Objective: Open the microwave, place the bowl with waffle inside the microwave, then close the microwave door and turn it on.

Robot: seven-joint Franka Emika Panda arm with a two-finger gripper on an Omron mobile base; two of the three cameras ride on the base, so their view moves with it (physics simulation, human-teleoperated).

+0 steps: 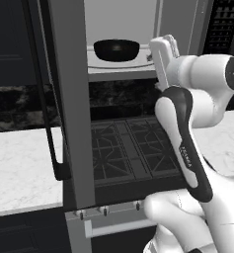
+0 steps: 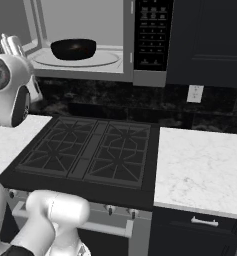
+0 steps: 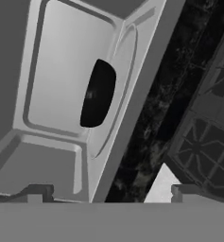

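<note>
Gripper (image 3: 108, 191) open, bowl (image 3: 98, 93) in microwave (image 3: 52, 71).

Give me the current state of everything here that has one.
Grey steel over-range microwave: cavity exposed.
Dark-glass microwave door: swung wide open.
Glossy black round bowl: sitting on the turntable inside.
Two-finger tool: open, holding nothing, outside the cavity.
Black gas stove: burners unlit, bare.

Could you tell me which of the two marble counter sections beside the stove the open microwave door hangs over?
The left counter: the microwave door swings out above it, while the right counter lies uncovered.
</note>
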